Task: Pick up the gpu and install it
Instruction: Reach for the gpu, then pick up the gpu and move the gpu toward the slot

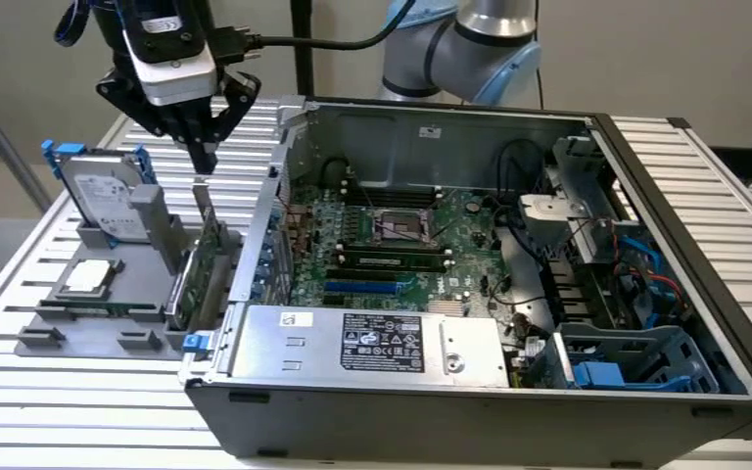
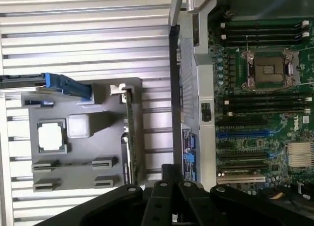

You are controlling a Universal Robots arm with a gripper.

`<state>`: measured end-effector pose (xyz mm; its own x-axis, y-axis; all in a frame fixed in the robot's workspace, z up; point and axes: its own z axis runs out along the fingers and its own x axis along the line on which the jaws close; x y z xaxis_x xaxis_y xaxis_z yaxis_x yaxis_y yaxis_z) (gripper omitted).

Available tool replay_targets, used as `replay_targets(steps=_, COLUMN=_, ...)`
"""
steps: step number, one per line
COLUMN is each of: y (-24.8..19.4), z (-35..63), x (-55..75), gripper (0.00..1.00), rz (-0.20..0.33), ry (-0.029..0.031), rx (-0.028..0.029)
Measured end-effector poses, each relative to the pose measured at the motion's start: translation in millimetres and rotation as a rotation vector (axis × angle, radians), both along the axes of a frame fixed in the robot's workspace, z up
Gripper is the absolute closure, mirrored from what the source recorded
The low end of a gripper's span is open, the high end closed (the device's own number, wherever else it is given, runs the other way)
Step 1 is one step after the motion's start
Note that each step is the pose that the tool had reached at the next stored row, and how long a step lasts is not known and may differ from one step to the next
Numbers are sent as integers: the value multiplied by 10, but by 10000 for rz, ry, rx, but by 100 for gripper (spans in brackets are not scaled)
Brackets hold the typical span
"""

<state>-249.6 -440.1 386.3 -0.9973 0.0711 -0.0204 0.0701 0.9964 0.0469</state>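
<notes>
Nothing is installed yet: the gpu (image 1: 201, 269) is left upright in the gray holder (image 1: 89, 328) beside the computer case (image 1: 481, 416). The gripper (image 1: 203, 157) is held narrow and empty, higher than the gpu and off to its case side.

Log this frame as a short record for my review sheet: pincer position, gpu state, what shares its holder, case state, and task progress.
pincer: higher than the gpu, off to its case side; not touching it
gpu: standing on edge in the gray holder, outside the case
holder also carries: hard drive with blue rails, upright; square silver chip, lying flat
case: open, on the exterior view's right of the holder, motherboard exposed
progress: gpu not yet lifted or installed
</notes>
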Motion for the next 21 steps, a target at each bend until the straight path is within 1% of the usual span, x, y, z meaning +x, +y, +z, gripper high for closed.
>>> replay_targets(steps=5, y=-30, z=-39, x=-225, gripper=100, rz=-1, ry=-1, rx=-12)
replay_targets(steps=8, y=-40, z=-70, x=-361, gripper=100, rz=0, ry=-1, rx=-19)
replay_targets(steps=9, y=-39, z=-80, x=-388, gripper=100, rz=-1, ry=0, rx=-23)
replay_targets(steps=21, y=-39, z=-81, x=-389, gripper=100, rz=0, ry=0, rx=-24)
